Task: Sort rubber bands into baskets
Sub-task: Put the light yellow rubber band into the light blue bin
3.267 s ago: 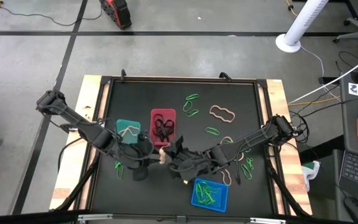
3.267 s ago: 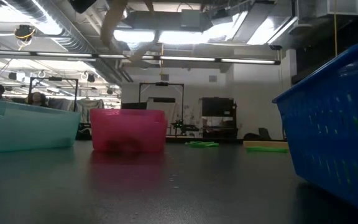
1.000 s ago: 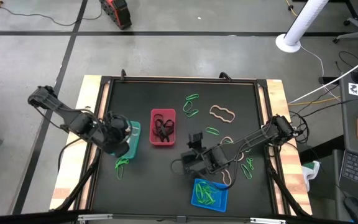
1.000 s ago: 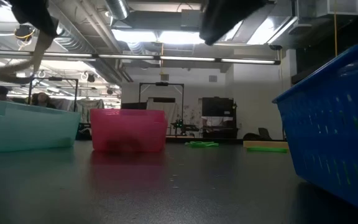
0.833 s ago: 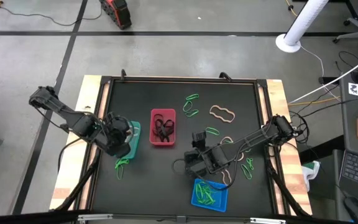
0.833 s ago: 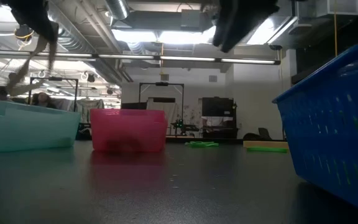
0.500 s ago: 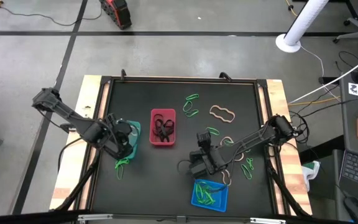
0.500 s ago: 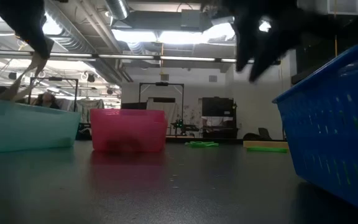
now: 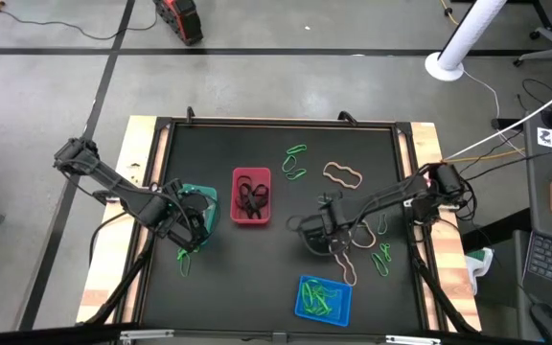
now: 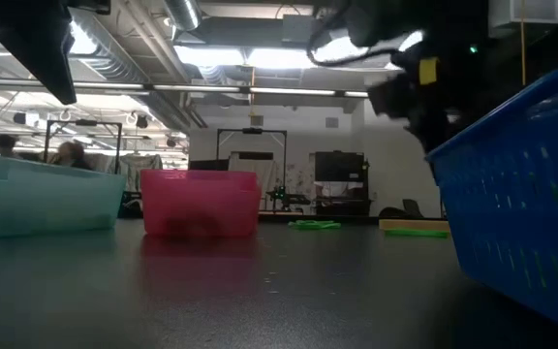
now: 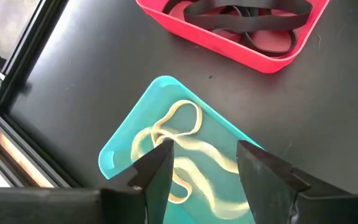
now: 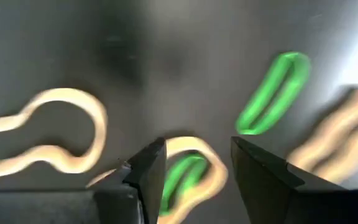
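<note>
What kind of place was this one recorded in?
Probably a robotics lab or workshop: bare ceiling ducts and strip lights, equipment racks behind the table, cables on a concrete floor.

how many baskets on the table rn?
3. The teal basket sits at the left, partly under the left arm; the red basket stands just right of it; the blue basket lies near the front edge, right of centre. None looks hidden.
</note>
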`<state>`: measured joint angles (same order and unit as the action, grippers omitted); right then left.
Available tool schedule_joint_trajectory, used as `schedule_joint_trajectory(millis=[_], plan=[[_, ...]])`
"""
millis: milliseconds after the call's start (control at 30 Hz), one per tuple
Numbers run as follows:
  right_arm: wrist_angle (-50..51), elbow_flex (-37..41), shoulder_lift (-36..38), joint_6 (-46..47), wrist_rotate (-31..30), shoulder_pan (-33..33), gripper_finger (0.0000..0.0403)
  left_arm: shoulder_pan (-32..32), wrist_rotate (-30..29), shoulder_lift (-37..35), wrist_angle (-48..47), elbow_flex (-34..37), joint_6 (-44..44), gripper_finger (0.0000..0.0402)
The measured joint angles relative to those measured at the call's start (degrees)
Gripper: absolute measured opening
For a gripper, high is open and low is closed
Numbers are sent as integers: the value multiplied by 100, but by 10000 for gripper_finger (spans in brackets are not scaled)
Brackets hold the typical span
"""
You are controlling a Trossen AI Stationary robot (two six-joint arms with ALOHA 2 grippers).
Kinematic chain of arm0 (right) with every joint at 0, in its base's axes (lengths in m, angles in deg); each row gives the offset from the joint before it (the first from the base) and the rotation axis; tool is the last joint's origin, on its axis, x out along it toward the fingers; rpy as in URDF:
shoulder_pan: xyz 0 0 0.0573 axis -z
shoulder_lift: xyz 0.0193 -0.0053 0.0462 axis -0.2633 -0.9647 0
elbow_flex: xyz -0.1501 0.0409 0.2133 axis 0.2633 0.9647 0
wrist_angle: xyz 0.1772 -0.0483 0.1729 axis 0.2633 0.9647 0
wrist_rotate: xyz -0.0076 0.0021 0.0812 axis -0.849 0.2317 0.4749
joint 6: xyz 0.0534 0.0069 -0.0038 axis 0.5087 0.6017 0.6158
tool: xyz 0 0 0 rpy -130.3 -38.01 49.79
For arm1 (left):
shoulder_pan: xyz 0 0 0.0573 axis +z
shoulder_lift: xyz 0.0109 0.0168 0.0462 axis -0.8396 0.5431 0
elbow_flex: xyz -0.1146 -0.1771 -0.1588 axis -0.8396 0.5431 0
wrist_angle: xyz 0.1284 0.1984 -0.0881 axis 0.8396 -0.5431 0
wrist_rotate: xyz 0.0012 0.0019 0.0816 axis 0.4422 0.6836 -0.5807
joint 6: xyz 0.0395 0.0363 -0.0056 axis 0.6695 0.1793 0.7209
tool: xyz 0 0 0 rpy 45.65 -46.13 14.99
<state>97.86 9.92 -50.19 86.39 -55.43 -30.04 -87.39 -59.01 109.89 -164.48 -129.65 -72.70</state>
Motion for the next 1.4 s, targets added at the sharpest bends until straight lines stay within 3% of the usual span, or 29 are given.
schedule_joint_trajectory(millis=[133, 300, 633, 800, 1033, 1233, 1400], plan=[[-300, 546, 61, 419, 509, 68, 179, 0, -1, 0, 20, 0, -3, 174], [-465, 1041, 55, 766, 659, 55, 179, 0, 1, 0, 22, 0, -4, 171], [-690, 1301, 58, 935, 751, 55, 174, 0, 1, -1, 38, 0, 0, 170], [-724, 1303, 58, 870, 851, 55, 126, 0, 1, -2, 50, 0, -5, 170], [-798, 1305, 58, 708, 942, 53, 14, 0, 1, -2, 665, 0, 190, 170], [-975, 1312, 58, 550, 906, 53, 22, 0, -1, -2, 1554, 0, 686, 170], [-1007, 1309, 58, 542, 747, 49, 5, 0, -8, -2, 2249, 0, 1094, 170]])
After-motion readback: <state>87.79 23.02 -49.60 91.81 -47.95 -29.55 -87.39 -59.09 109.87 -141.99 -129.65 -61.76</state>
